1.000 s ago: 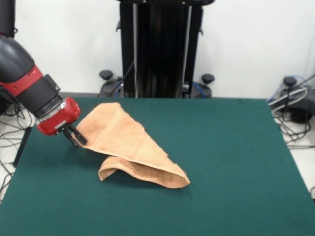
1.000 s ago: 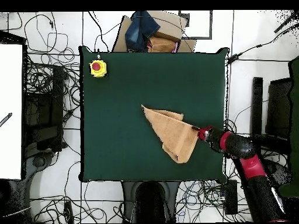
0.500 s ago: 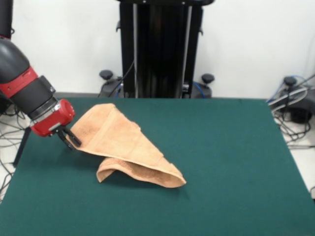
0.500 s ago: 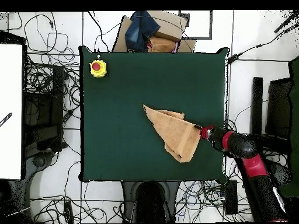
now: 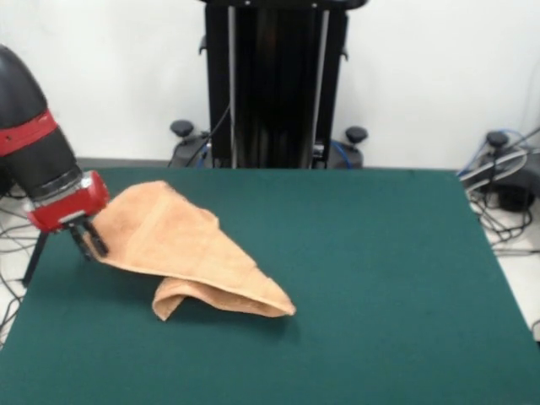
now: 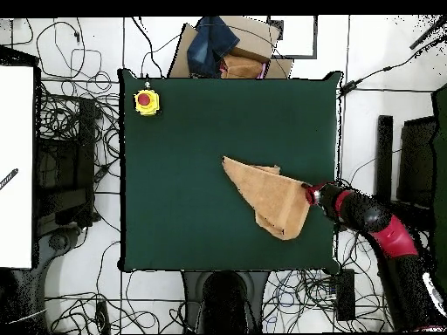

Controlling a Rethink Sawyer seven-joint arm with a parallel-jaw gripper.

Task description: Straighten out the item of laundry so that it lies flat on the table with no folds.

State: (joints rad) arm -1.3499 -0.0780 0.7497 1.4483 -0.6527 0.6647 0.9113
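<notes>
One corner of the towel (image 5: 181, 253) is pinched in the closed claw (image 5: 88, 240) near the worktop (image 5: 396, 278) edge, at the left in the front view. From there the cloth drapes down in a folded, roughly triangular shape, tapering to a point toward the worktop's middle. A yellow box with a red button (image 6: 146, 101) sits at a far corner, well apart.

Even bright light, soft shadows, slight blur overall.
</notes>
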